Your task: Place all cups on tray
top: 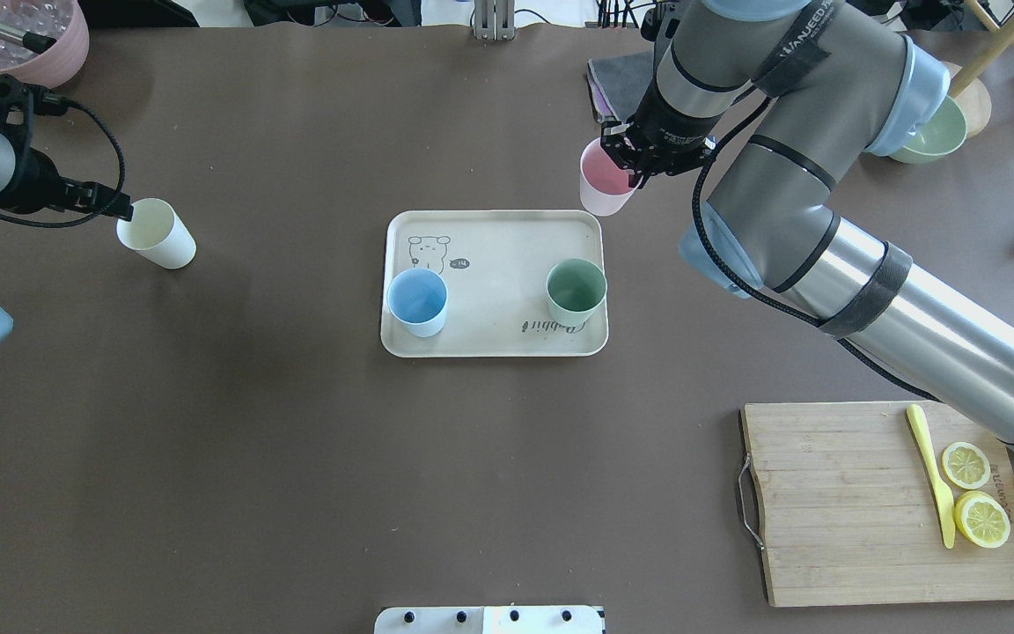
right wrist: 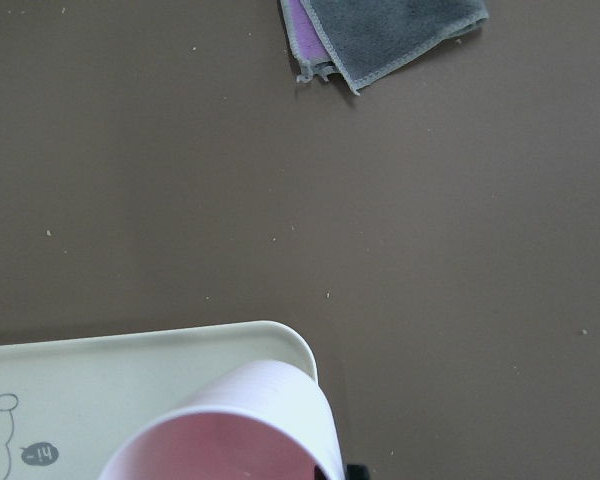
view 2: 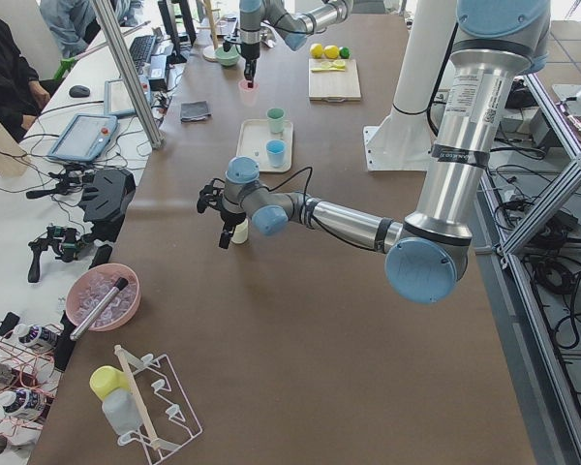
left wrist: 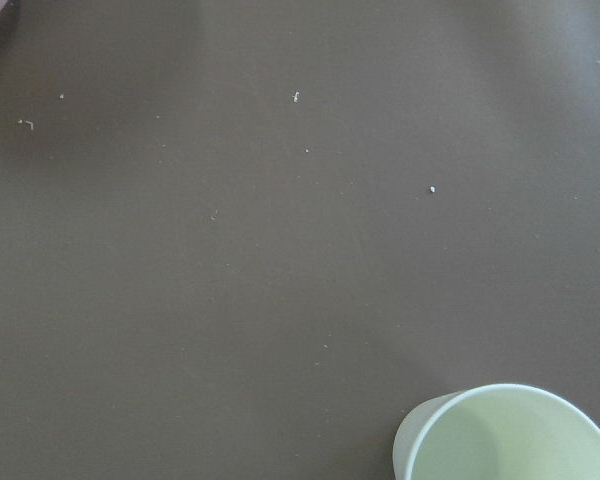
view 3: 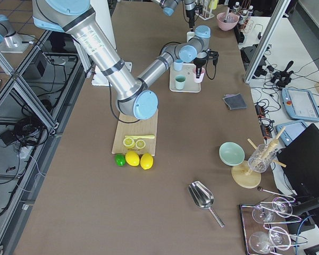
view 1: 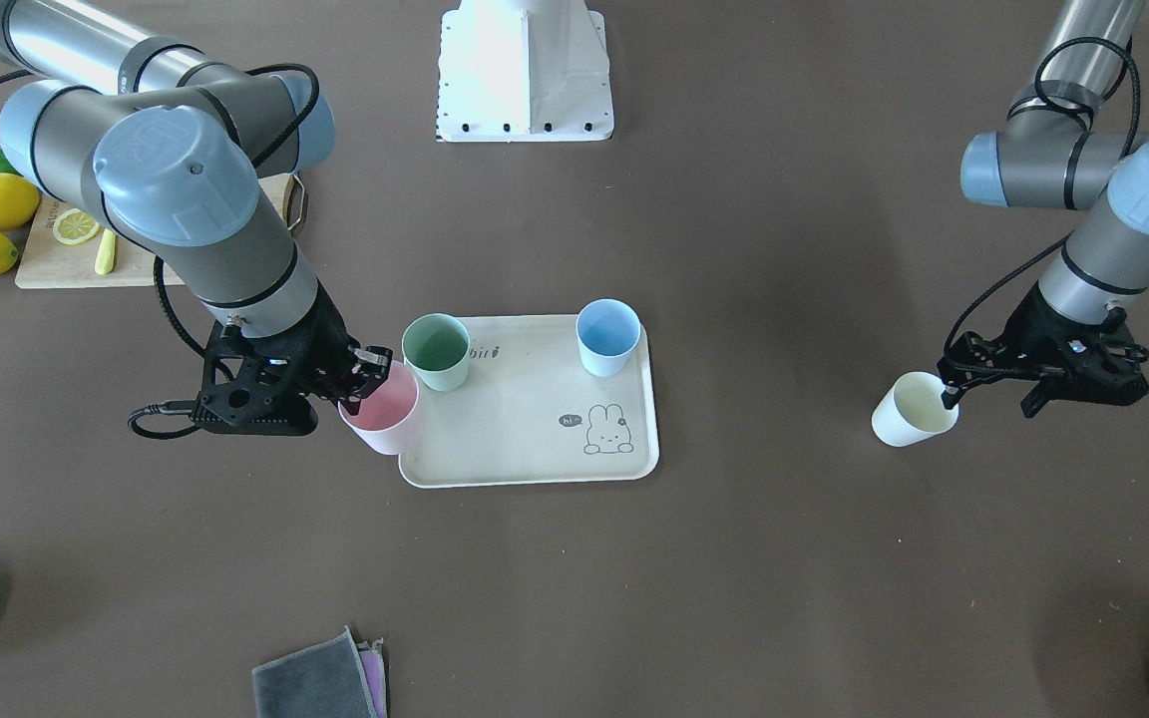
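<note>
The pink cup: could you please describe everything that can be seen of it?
The pink cup is a small matte tumbler with no handle, tapering toward its base, plastic-looking, and nothing shows inside it. The right gripper pinches its rim. It is slightly tilted at a corner of the tray, partly over the raised rim, close to the sage green cup but apart from it. Its base hangs in the air.

Figure, as I see it from my station: a long brown table (top: 208,458) under even light, with soft shadows only. On the operators' side stands a white bench (view 2: 15,242) behind slanted metal posts (view 2: 126,73). Behind the robot, metal railing (view 3: 21,101) stands over grey floor (view 3: 10,170).
</note>
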Robot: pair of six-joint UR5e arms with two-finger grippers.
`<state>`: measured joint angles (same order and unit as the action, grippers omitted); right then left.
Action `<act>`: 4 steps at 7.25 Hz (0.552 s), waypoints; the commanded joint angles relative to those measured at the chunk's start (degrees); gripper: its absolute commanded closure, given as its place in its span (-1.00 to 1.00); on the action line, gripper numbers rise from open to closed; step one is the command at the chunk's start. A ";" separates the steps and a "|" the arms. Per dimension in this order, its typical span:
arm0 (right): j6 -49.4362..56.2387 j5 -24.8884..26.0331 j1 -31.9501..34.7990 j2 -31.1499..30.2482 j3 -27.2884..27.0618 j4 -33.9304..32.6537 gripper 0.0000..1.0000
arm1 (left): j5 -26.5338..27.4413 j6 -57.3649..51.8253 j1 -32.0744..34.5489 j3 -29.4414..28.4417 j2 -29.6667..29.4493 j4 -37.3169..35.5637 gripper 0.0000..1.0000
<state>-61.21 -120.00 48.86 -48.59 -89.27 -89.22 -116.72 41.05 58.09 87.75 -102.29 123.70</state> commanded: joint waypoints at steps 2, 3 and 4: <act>0.56 0.47 0.88 2.01 2.60 0.01 1.00 | 0.00 1.31 -1.13 -2.93 -1.15 2.86 -0.94; 0.56 0.47 1.06 2.01 3.04 0.01 1.00 | 0.00 4.80 -2.96 -3.02 -1.15 4.52 -0.68; 0.65 1.25 1.06 2.19 3.92 0.44 1.00 | 0.00 8.22 -4.37 -2.93 -0.98 5.84 0.25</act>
<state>-60.67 -119.35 49.80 -46.64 -86.32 -89.11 -116.72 45.46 55.46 84.86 -103.33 127.95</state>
